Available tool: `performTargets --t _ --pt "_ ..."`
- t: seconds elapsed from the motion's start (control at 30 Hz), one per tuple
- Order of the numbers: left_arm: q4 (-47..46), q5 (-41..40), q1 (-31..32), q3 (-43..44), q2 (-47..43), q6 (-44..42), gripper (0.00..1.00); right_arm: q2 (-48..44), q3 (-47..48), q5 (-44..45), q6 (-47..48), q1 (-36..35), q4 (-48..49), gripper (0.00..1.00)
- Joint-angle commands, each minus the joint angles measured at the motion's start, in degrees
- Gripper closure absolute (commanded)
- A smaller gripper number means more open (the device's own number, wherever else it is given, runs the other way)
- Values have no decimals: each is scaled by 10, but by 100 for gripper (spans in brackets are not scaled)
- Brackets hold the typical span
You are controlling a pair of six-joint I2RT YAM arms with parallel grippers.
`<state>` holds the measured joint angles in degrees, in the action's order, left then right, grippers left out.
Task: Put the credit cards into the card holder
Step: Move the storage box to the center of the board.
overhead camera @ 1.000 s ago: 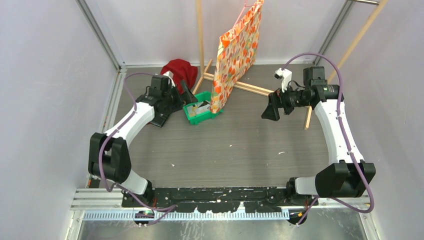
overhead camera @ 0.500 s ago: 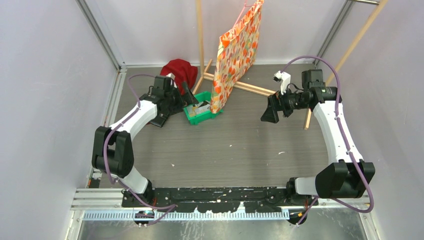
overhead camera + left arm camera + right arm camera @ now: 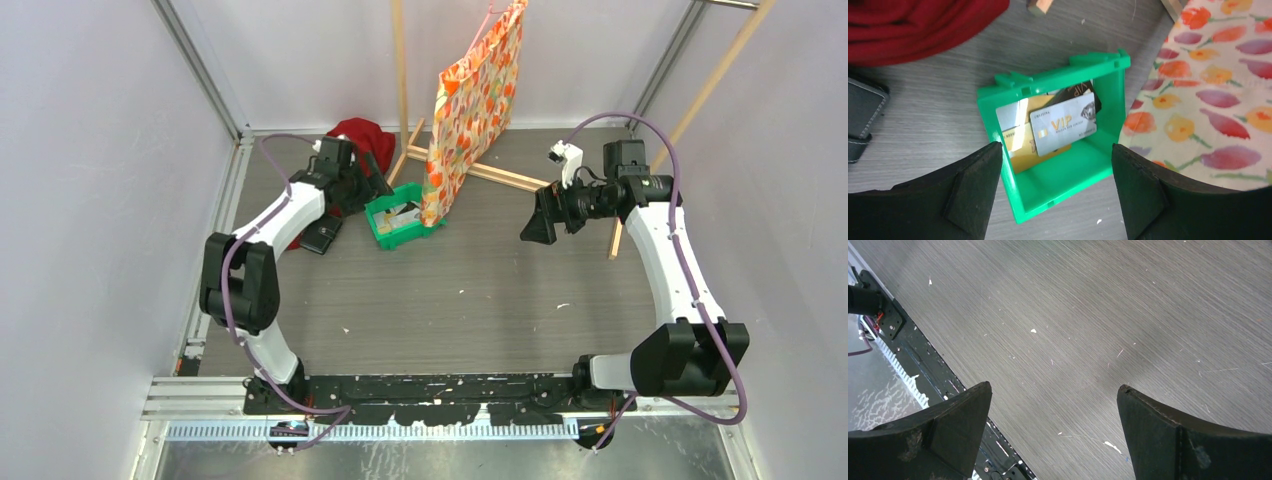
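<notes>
credit cards lie in green tray just ahead of wide-spread left gripper.

Glossy green plastic tray, shiny credit cards, soft red cloth, matt wood-grain table

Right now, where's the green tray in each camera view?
Top external: green tray upper centre-left, just left of the flowered bag.
Left wrist: mid-frame, credit cards inside.
Right wrist: not in it.
Shared landmark: the flowered bag, at the right edge of the left wrist view.
</notes>
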<state>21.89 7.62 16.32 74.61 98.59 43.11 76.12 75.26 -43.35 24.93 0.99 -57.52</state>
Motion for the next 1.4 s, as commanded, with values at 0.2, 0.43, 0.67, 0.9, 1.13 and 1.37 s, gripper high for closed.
performTargets --t 0.2,0.43,0.67,0.9,1.13,1.37 --pt "82 -179 39 55 -8 -35 29 -5 -8 1 -12 6 25 0" --pt "91 -201 41 56 13 -44 38 8 -10 -3 -27 6 39 0" --pt "94 -184 41 64 45 -55 44 14 -7 -3 -30 6 42 0" --pt "89 -171 41 54 59 -58 51 10 -16 -2 -32 6 43 0" --pt "82 -161 41 44 62 -64 57 9 -18 -3 -34 6 43 0" --pt "71 -157 41 32 60 -75 61 10 -18 -4 -35 6 45 0"
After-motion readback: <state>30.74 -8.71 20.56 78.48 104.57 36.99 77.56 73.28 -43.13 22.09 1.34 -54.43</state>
